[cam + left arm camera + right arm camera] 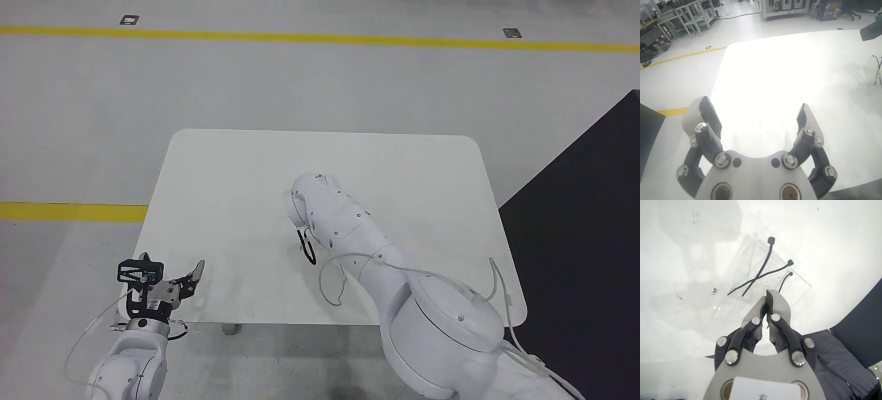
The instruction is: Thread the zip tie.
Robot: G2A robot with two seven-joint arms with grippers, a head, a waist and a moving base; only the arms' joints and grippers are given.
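Looking at where this stands, I'd say the threading has barely started. The right gripper (pixel 767 294) is pressed together on nothing above one zip tie (pixel 783 281), and that tie lies below the tips with its head (pixel 790 273) free, so nothing has gone through the head yet. All of this sits around the middle of the desk (pixel 400 170), a bit toward the near edge, over a clear tray (pixel 734 308). The left gripper (pixel 754 102) is spread wide with nothing in it, parked by the near left corner of the desk and well apart from the tie. My guess is that what's left is pretty much the whole job: get the head steadied, probably by that left one, then line the tail up and feed it through. As for other stuff, two spare ties (pixel 755 279) lie crossed on the tray just beside the other one, close enough that I could see them getting snagged or nudged. There's a small brown speck (pixel 715 290) on the desk by the tray, and a dark panel (pixel 590 190) off the right edge, neither really in the way. The tray being see-through makes its edges hard to judge.
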